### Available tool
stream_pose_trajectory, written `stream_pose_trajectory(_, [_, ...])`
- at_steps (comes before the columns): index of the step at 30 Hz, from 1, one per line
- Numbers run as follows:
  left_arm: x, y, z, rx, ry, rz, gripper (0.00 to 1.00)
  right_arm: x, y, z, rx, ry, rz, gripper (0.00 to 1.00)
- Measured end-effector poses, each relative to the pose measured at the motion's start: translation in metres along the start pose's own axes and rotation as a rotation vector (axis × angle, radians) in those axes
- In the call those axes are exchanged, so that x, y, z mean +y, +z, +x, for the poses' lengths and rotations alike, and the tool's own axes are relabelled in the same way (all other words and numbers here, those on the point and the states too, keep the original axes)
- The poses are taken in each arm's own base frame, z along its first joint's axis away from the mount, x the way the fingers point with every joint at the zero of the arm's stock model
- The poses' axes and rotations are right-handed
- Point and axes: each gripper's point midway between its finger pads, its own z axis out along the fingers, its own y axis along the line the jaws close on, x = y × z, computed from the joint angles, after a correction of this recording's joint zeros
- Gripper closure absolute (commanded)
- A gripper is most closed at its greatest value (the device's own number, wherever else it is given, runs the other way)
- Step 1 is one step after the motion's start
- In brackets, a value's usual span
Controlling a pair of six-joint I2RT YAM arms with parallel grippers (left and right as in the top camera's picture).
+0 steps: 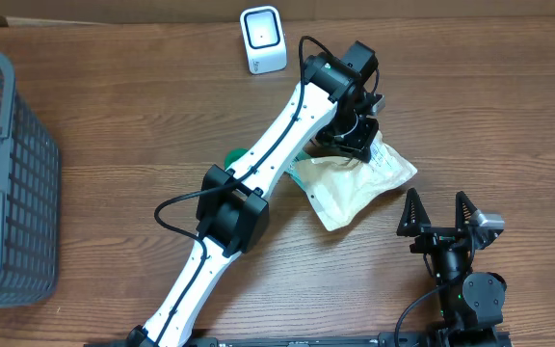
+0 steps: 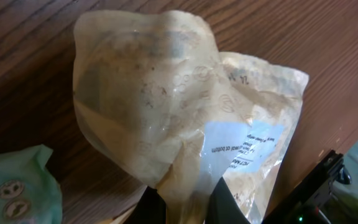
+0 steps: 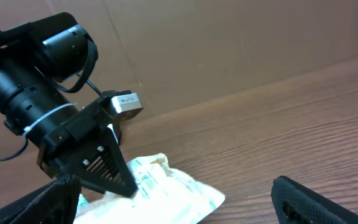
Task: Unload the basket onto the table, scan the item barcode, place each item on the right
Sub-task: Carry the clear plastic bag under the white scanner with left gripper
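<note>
Grey plastic basket (image 1: 8,183) sits at the far left of the wooden bench (image 1: 114,116); a white scanner (image 1: 262,40) stands at the back near the middle; a green packet (image 1: 231,154) peeks out beside the left arm; right of it, the left tool (image 1: 353,143) is clamped on a beige pouch (image 1: 355,188) with a white label (image 2: 241,146), well apart from the scanner; at the near right, the right tool (image 1: 436,200) has its jaws spread wide, holding nothing.
</note>
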Motion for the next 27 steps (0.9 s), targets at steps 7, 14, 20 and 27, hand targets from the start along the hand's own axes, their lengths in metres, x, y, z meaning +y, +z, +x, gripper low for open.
stream_pose_trajectory(7, [-0.001, 0.001, 0.001, 0.004, -0.042, 0.001, 0.24, 0.000, 0.000, 0.000, 0.000, 0.000, 0.000, 0.00])
stream_pose_trajectory(14, [-0.006, -0.012, 0.000, -0.006, -0.063, 0.027, 0.96, 0.000, 0.000, 0.000, 0.000, 0.000, -0.001, 0.00])
stream_pose_trajectory(20, [-0.003, -0.053, -0.011, -0.079, -0.068, 0.045, 0.96, 0.000, 0.000, 0.000, 0.000, 0.000, 0.000, 0.00])
stream_pose_trajectory(27, [-0.023, -0.073, -0.012, -0.103, -0.065, 0.149, 0.96, 0.000, 0.000, 0.000, 0.000, 0.000, 0.000, 0.00])
